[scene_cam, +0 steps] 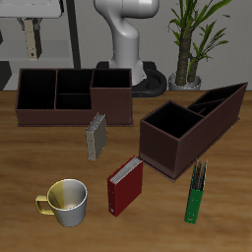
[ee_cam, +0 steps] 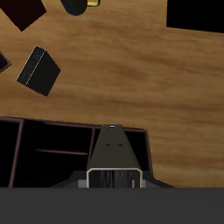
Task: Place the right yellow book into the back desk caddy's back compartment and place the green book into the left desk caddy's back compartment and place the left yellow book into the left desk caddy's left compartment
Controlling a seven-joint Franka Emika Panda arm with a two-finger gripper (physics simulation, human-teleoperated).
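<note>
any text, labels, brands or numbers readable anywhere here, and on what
None can be read.
Red book: plain cover, no legible title.
Green book: too small to show any lettering.
Grey-tan book: only striped page edges show.
Mug: yellow and white, no print visible.
Both desk caddies: plain dark brown, no labels.

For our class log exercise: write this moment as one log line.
gripper: holding right yellow book | over back caddy | green book: on table

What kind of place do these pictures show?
Probably a simulated office desk: a wooden table carries two dark brown desk caddies, several books such as the red book, and a mug.
</note>
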